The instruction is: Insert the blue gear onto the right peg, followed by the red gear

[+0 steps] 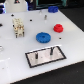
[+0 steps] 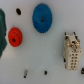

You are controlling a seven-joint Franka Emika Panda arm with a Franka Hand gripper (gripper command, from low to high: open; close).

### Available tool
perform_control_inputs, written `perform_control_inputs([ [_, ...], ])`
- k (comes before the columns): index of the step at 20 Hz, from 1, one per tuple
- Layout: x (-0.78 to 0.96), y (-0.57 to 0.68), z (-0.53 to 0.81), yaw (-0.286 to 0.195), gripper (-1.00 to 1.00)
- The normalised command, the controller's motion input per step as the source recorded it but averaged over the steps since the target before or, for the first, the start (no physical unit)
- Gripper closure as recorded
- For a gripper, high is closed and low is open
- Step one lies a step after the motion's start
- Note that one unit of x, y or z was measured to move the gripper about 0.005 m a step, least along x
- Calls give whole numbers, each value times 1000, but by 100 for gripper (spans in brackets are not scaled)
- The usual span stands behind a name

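The blue gear lies flat on the white table, mid-scene, and shows in the wrist view. The red gear lies apart from it, toward the exterior view's right, and also shows in the wrist view. The grey black-edged plate lies nearer the front. Its right peg is a thin dark upright pin; a shorter, paler pin stands to its left. Both pegs are bare. A gripper finger shows at the wrist view's left edge. The wrist camera looks down on the gears from well above.
A beige ribbed block stands toward the exterior view's left of the blue gear, and shows in the wrist view. A small dark post stands at the back. A dark green gripper finger sits at the wrist view's edge.
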Motion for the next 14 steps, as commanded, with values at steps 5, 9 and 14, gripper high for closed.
perform_control_inputs([
  [5,-331,353,-389,0,-100],
  [9,-278,306,-440,0,-100],
  [14,-199,117,-506,0,-100],
])
